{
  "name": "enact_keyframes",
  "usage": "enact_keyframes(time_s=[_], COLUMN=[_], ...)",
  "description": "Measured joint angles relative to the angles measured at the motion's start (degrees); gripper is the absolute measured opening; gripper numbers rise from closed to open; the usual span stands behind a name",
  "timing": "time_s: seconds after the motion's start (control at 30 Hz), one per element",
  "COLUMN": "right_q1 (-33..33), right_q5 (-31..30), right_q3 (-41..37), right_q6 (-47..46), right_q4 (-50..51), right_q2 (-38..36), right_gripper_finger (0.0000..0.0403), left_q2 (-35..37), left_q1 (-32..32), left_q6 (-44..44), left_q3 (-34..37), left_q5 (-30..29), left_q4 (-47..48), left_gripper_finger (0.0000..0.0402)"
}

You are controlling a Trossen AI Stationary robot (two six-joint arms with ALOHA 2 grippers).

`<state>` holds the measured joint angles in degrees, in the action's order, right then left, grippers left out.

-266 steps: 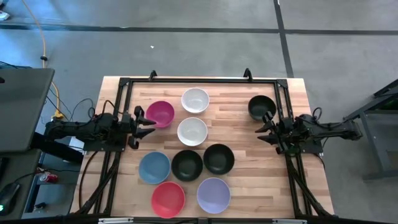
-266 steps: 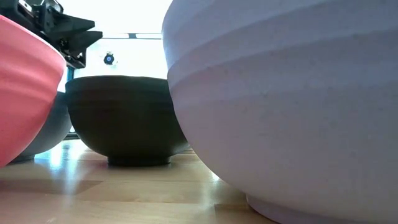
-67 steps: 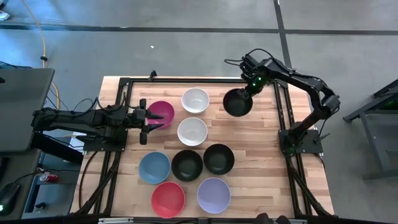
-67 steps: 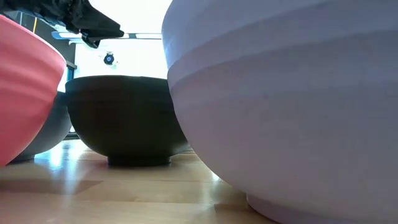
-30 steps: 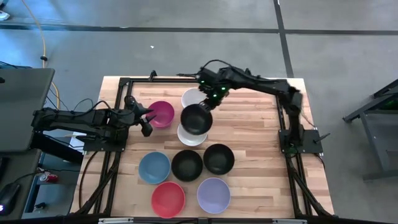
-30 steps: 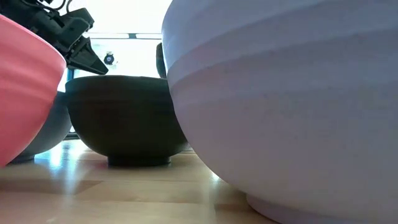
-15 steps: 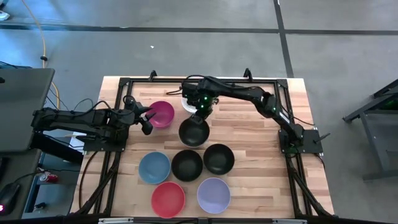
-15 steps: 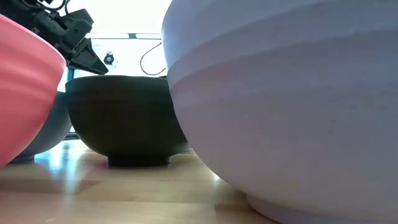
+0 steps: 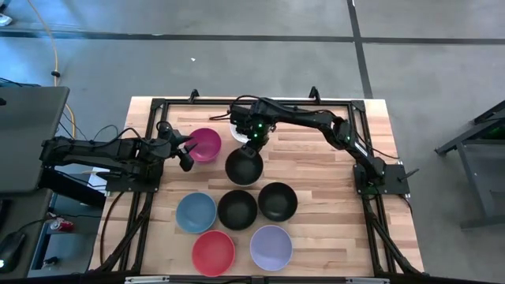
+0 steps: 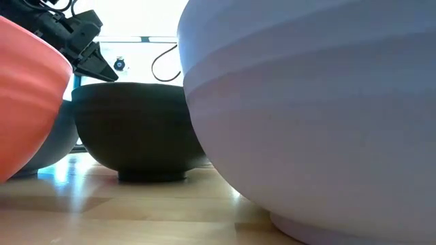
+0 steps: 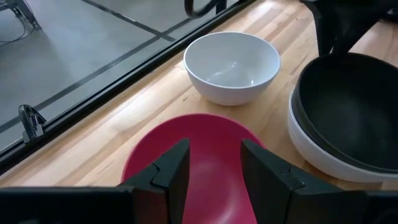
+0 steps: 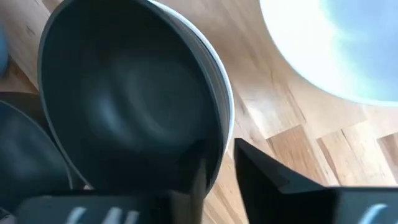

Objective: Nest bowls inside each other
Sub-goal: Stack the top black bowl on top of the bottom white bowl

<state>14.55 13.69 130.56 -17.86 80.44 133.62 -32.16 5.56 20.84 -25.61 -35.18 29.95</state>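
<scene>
A black bowl point(image 9: 244, 167) sits nested in a white bowl point(image 11: 311, 149) at the table's middle. My right gripper point(image 12: 224, 174) hangs just over their far rim, open, one finger inside the black bowl point(image 12: 124, 106) and one outside the white rim point(image 12: 225, 106). A second white bowl point(image 11: 231, 65) rests on its base farther back. My left gripper point(image 11: 214, 177) stands open over the near side of the magenta bowl point(image 9: 203, 144), at the table's left. Blue point(image 9: 196, 211), two black point(image 9: 237, 209), red point(image 9: 213, 252) and lavender point(image 9: 271, 247) bowls stand nearer the front.
A black metal frame point(image 9: 158, 106) runs round the tabletop's left, far and right edges. In the low view the lavender bowl point(image 10: 306, 122) and red bowl point(image 10: 27, 102) fill the foreground, with a black bowl point(image 10: 133, 129) between. Bare wood lies at the table's right point(image 9: 331, 197).
My right gripper has come down and toward the table's middle with the black bowl. The bowl, lifted clear beside the far white bowl a second ago, now sits inside the middle white bowl and covers it from above.
</scene>
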Motion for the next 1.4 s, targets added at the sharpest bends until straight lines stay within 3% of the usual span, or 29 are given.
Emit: enact_keyframes(time_s=[0.2, 0.37, 0.5, 0.8, 1.4], right_q1=[-0.1, -0.1, -0.1, -1.6, -1.8], right_q5=[-0.2, -2.1, -6.7, -2.8, -1.3], right_q3=[0.0, 0.0, 0.1, -2.0, -2.1], right_q6=[1.8, 2.7, 2.3, 5.6, 6.6], right_q4=[0.3, 0.2, 0.0, -1.1, -1.2], right_q2=[-0.5, -4.0, -6.6, -6.6, -5.7], right_gripper_finger=[0.0136, 0.0146, 0.0123, 0.0008, 0.0], left_q2=[0.0, 0.0, 0.0, 0.0, 0.0], left_q1=[0.0, 0.0, 0.0, 0.0, 0.0], left_q6=[0.0, 0.1, 0.5, 1.6, 2.6], left_q3=[0.0, 0.0, 0.0, 0.0, 0.0], left_q5=[0.0, 0.0, 0.0, 0.0, 0.5], left_q4=[0.0, -0.1, -0.2, -0.2, -0.2], left_gripper_finger=[0.0131, 0.0131, 0.0131, 0.0131, 0.0131])
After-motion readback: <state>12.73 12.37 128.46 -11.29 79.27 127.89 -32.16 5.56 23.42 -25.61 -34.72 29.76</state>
